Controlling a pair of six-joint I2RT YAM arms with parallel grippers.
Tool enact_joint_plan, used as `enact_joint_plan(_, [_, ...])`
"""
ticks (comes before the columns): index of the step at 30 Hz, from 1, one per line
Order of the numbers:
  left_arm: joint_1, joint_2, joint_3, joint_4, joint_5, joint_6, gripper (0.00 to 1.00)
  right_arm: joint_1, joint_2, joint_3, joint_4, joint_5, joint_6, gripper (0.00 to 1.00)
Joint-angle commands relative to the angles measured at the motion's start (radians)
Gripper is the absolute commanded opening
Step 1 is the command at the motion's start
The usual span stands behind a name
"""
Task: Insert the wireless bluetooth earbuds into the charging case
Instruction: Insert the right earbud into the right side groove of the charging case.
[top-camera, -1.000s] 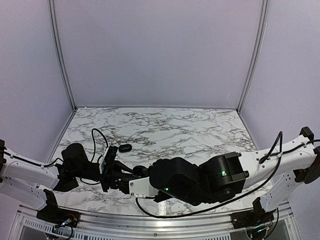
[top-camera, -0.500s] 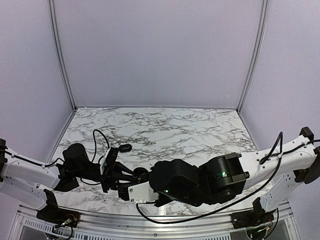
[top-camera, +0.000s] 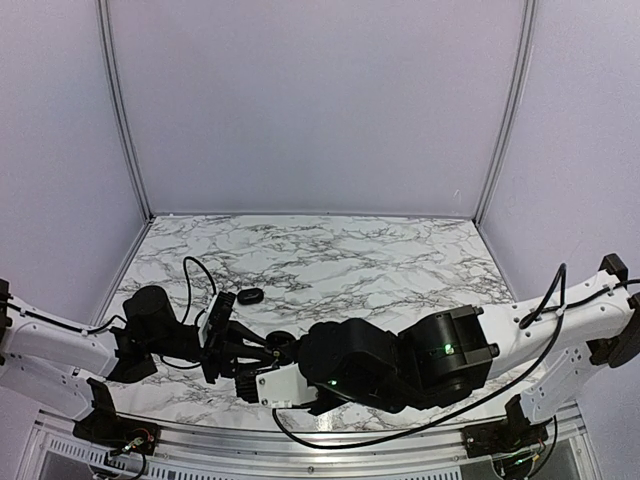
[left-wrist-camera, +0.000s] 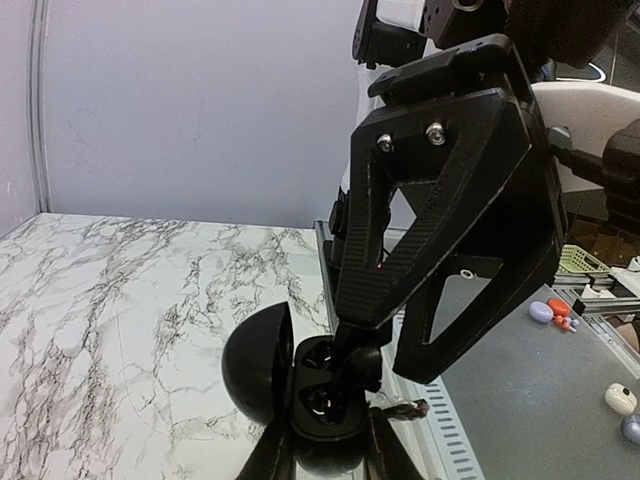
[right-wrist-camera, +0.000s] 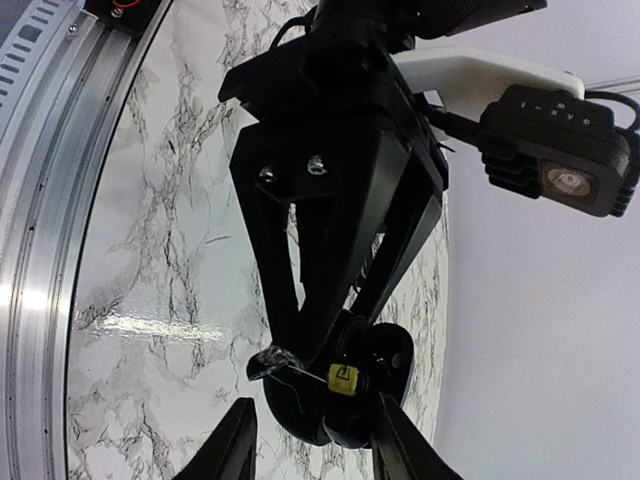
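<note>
The charging case stood open, with its lid tipped toward 9 o'clock in the left wrist view. Dark rounded shapes sat in its wells, but individual earbuds could not be distinguished there. The left gripper pinched the case from 2 sides, near the 7 o'clock edge of the marble table. The right gripper had its 2 fingers spread, 1 on each side of the case, with the tips at its open mouth. 1 small black oval piece lay on the table at 11 o'clock from the case, apart from it.
</note>
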Motion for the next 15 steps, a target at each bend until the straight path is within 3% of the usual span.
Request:
enact_joint_plan(1, [0.004,-0.025,0.019,0.019,-0.017,0.005,0.00,0.011,-0.031,0.031,0.015,-0.004,0.009,0.41])
enact_joint_plan(9, [0.004,-0.040,0.013,0.019,-0.025,0.004,0.00,0.011,-0.080,0.009,0.067,0.007,0.021,0.58])
enact_joint_plan(15, [0.004,-0.053,0.005,0.019,-0.032,0.013,0.00,0.001,-0.138,-0.009,0.115,-0.005,0.063,0.58])
